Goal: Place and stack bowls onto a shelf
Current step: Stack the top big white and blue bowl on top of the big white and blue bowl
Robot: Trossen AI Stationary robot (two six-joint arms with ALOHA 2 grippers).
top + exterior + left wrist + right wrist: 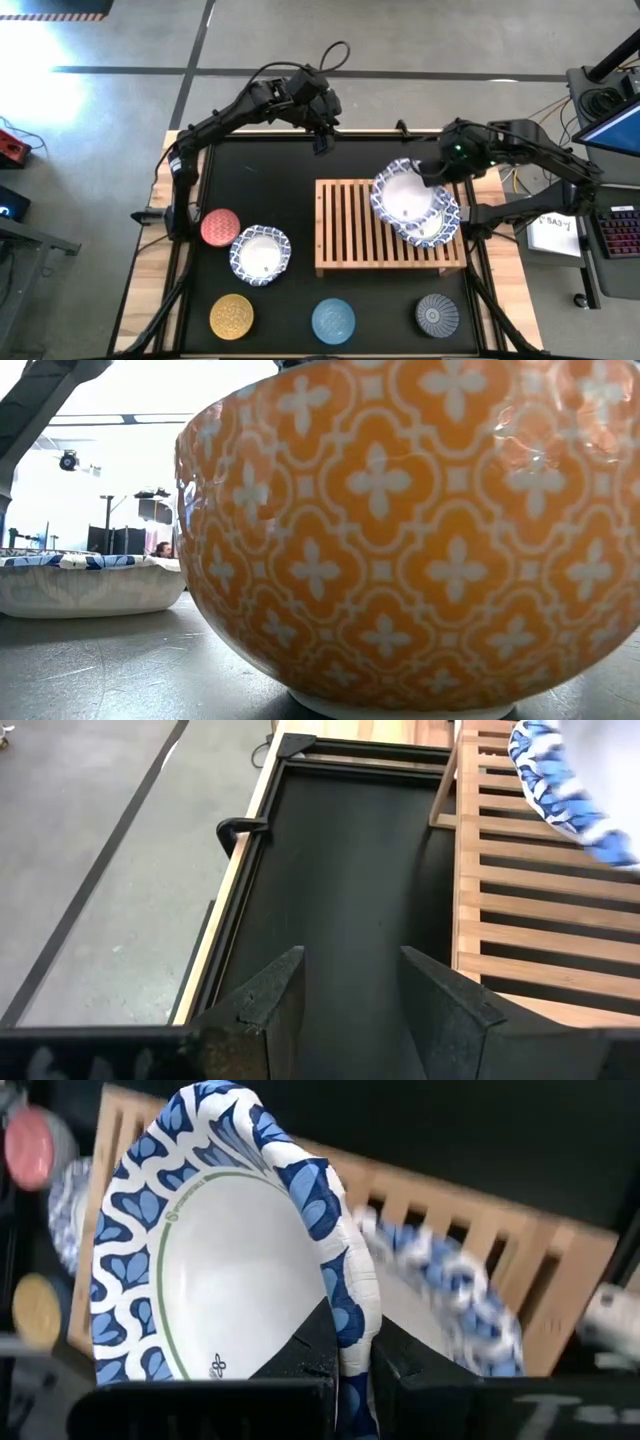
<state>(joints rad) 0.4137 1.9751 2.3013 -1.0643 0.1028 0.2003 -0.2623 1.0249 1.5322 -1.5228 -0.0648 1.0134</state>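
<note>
In the high view the light-wood slatted shelf (350, 228) stands on the black mat. My right gripper (433, 172) is over its right end, shut on a wide white bowl with a blue patterned rim (404, 195), held above another white blue-rimmed bowl (438, 226) that rests on the slats. Another white bowl (260, 255) sits on the mat left of the shelf, beside the red bowl (220, 227). The yellow (231, 317), light blue (333, 320) and dark grey (437, 314) bowls stand along the near edge. My left gripper (322, 143) hangs open near the mat's far edge. My right gripper pinches the white bowl by its rim (350, 1312), one finger inside the bowl and one outside. The fingers come from the table's right and far side, slanting down. The bowl is lifted clear and tilted above the one on the shelf (450, 1285).
The left wrist view shows bare black mat (340, 870) between the shelf's left end (520, 890) and the table's edge, with a black clamp (238, 828) on that edge. In the low view the yellow bowl (420, 530) fills the foreground; a white bowl (90, 585) sits behind it.
</note>
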